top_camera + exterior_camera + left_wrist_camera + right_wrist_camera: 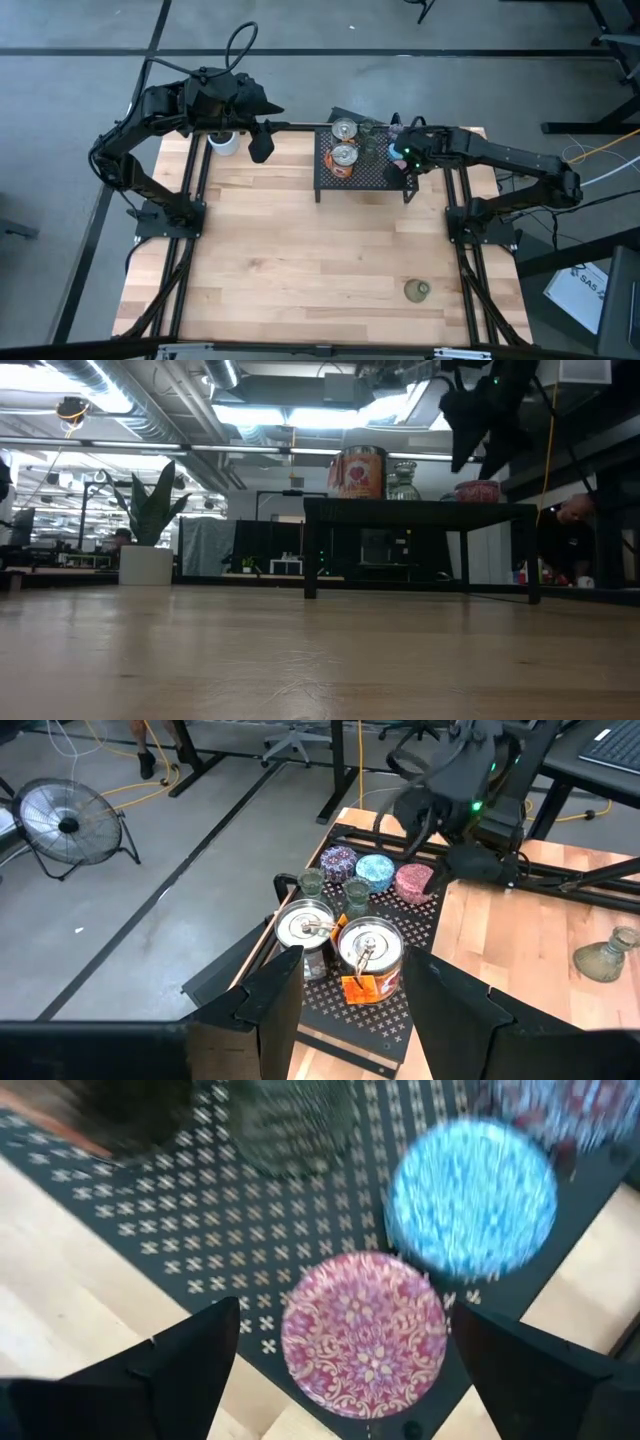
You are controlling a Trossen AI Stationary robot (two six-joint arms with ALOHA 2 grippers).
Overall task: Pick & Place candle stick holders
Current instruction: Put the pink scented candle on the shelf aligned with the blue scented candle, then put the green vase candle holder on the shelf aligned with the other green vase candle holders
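Seven candle stick holders are sitting on the black mesh rack [400, 1010] at the upper middle of the high view, its flat top punched with small cross-shaped holes. Two silvery ones [370, 952] with shiny round lids and orange accents are standing at the near side in the left wrist view, two olive-green glass ones [356, 894] behind them, then a purple-speckled one [338, 863], a blue one [470, 1195] and a pink one [364, 1332], the last three low and round with patterned tops. An eighth olive-green holder [417, 290] is lying alone on the pale wooden table [300, 260], lower right in the high view. Right gripper [345, 1365] is hovering over the pink holder with fingers spread wide, apparently touching nothing. Left gripper [352, 1010] is hanging beyond the rack's left end, fingers parted and empty. Blur is smearing the rack's far items in the right wrist view. White potted plant [147, 535] is standing at the table's upper left corner.
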